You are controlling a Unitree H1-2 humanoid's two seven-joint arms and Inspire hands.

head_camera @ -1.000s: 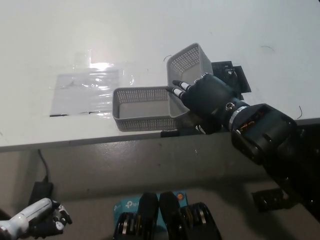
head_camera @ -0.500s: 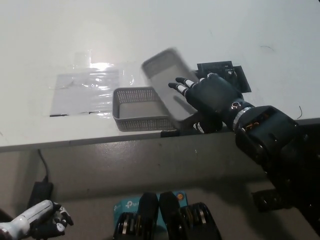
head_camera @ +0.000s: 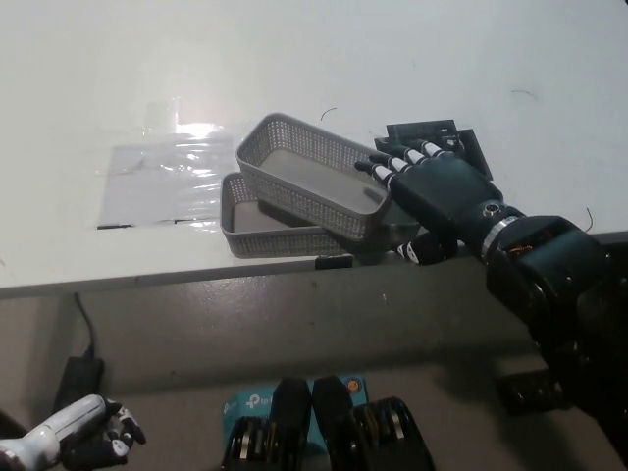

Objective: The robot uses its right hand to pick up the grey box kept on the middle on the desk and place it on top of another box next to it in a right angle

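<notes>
Two grey perforated boxes sit near the desk's front edge. The upper grey box lies tilted and slantwise across the lower grey box, its left end hanging past the lower one's back side. My black right hand is open just right of the upper box, fingers spread at its right end, holding nothing. My white left hand rests low at the lower left, below the desk.
A flat black object lies on the white desk behind my right hand. A clear plastic sheet is left of the boxes. A small black piece sits at the desk's front edge. A blue carton lies on the floor.
The upper box, held up on end a second ago, swung down leftward and now lies across the lower box. My right hand let go of it and shifted slightly right.
</notes>
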